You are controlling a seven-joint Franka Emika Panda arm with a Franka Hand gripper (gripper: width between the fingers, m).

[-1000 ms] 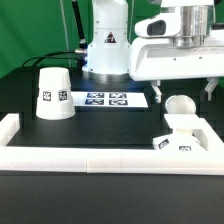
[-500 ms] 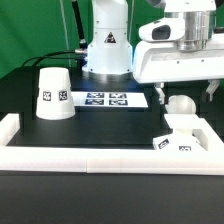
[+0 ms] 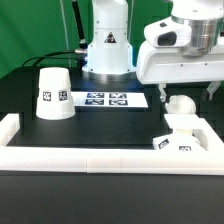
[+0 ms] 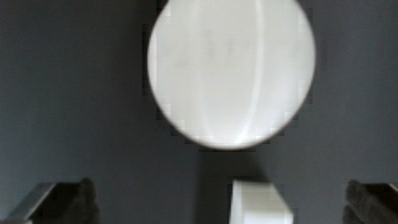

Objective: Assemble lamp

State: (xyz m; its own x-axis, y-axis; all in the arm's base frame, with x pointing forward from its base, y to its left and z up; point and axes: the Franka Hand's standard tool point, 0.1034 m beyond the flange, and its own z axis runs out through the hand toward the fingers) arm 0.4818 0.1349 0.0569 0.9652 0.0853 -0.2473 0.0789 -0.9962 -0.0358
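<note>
The white tapered shade (image 3: 52, 92) stands mouth-down on the black table at the exterior view's left. The ball-shaped bulb (image 3: 180, 103) stands upright at the exterior view's right, on or just behind the tagged square base (image 3: 183, 138). My gripper (image 3: 188, 88) hangs open just above the bulb, one finger on each side, touching nothing. In the wrist view the bulb (image 4: 231, 70) is a large white oval ahead of the gripper (image 4: 214, 205). The dark fingertips (image 4: 54, 203) are spread wide. A white piece (image 4: 262, 203) shows between them; I cannot tell what it is.
The marker board (image 3: 105, 99) lies flat mid-table beside the shade. Long white border rails (image 3: 90, 158) run along the front and the exterior view's left side. The robot's base (image 3: 105, 50) stands behind the marker board.
The gripper has come down a little and shifted slightly toward the exterior view's right above the bulb. The lamp parts have not moved.
</note>
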